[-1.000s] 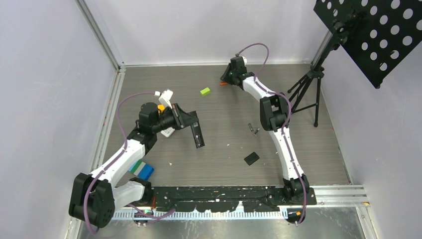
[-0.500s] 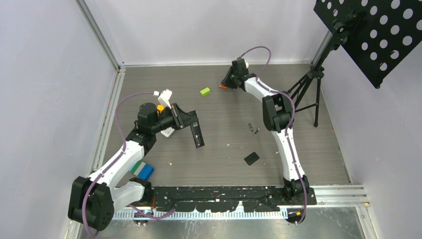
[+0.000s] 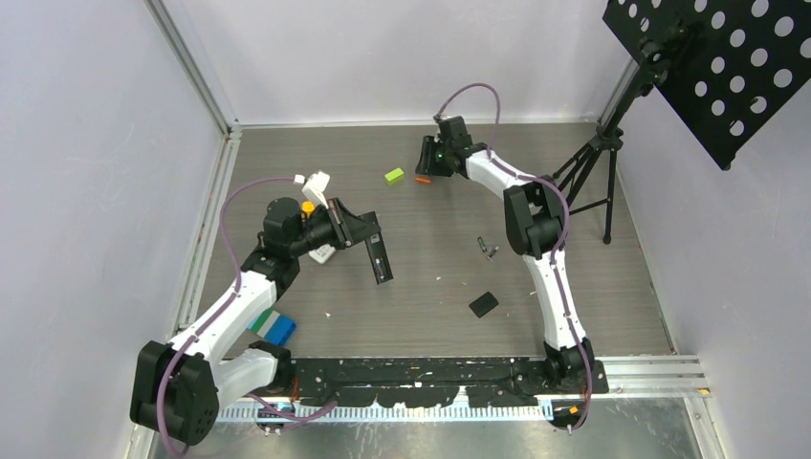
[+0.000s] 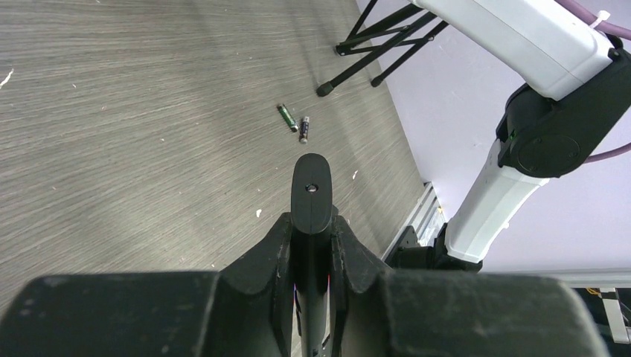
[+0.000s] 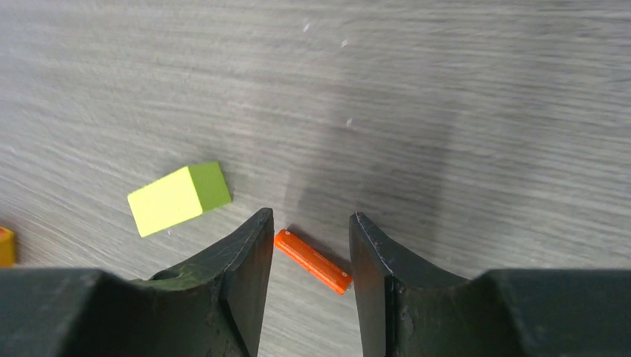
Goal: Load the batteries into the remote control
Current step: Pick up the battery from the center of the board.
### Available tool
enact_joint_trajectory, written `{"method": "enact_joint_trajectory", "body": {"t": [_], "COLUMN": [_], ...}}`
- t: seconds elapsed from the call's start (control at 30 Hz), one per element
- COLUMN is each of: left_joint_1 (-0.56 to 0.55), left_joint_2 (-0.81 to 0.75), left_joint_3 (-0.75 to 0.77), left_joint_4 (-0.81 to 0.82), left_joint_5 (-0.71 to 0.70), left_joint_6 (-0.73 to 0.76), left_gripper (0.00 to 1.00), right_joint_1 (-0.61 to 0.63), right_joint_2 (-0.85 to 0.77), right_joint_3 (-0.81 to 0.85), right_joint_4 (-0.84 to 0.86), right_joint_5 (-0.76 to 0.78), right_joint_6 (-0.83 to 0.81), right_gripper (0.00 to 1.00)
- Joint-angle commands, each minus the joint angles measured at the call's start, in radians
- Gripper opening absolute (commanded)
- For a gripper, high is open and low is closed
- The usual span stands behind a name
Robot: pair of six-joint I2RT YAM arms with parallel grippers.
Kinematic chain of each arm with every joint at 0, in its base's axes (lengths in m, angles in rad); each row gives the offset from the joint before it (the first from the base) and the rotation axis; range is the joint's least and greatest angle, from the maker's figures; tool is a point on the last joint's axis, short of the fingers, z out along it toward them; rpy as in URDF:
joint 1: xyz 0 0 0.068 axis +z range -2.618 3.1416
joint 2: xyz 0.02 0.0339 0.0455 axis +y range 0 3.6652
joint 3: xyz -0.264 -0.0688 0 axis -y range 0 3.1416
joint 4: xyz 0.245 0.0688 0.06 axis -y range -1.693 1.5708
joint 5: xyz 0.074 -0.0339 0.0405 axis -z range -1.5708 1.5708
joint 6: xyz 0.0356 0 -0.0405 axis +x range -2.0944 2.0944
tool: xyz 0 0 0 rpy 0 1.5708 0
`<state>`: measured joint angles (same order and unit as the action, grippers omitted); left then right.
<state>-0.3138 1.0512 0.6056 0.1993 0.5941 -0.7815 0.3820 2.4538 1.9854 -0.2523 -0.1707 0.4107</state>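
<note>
My left gripper [image 3: 360,229] is shut on a black remote control [image 3: 381,260] and holds it above the table. In the left wrist view the remote [image 4: 311,192] sticks out from between the fingers of the left gripper [image 4: 311,227]. Two dark batteries [image 3: 488,249] lie side by side mid-table; they also show in the left wrist view [image 4: 293,122]. My right gripper [image 3: 427,163] is open at the far side. In the right wrist view an orange battery [image 5: 312,261] lies flat on the table between the fingers of the right gripper [image 5: 310,223]. It also shows in the top view [image 3: 422,179].
A lime green block [image 3: 394,175] lies left of the orange battery, also in the right wrist view [image 5: 178,197]. A small black cover piece [image 3: 483,304] lies near the right arm. A tripod stand [image 3: 588,167] is at the right. Blue and green blocks [image 3: 273,326] lie near the left arm.
My right gripper has turned and moved towards the arms' bases and now stands over the orange battery, which now lies slightly nearer the bases. The left arm and remote have barely moved.
</note>
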Motion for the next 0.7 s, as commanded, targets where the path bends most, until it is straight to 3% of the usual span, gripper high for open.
{"method": "enact_joint_trajectory", "body": {"t": [0.0,0.5,0.67], "left_joint_1": [0.004,0.004,0.004], "left_joint_2": [-0.02,-0.059,-0.048], "left_joint_3": [0.038,0.038,0.036], "left_joint_4": [0.026,-0.014,-0.006], "left_joint_5": [-0.003,-0.02,-0.023], "left_joint_6": [0.006,0.04,0.038], "left_gripper": [0.0,0.0,0.0], "right_joint_1": [0.093,0.154,0.169], "right_joint_2": [-0.02,-0.13,-0.145], "right_joint_3": [0.0,-0.198,-0.257], "right_joint_4": [-0.261,-0.391,-0.308], "right_joint_5": [0.085,0.118,0.163], "right_joint_6": [-0.249,-0.657,-0.655], "right_gripper": [0.48,0.54,0.44]}}
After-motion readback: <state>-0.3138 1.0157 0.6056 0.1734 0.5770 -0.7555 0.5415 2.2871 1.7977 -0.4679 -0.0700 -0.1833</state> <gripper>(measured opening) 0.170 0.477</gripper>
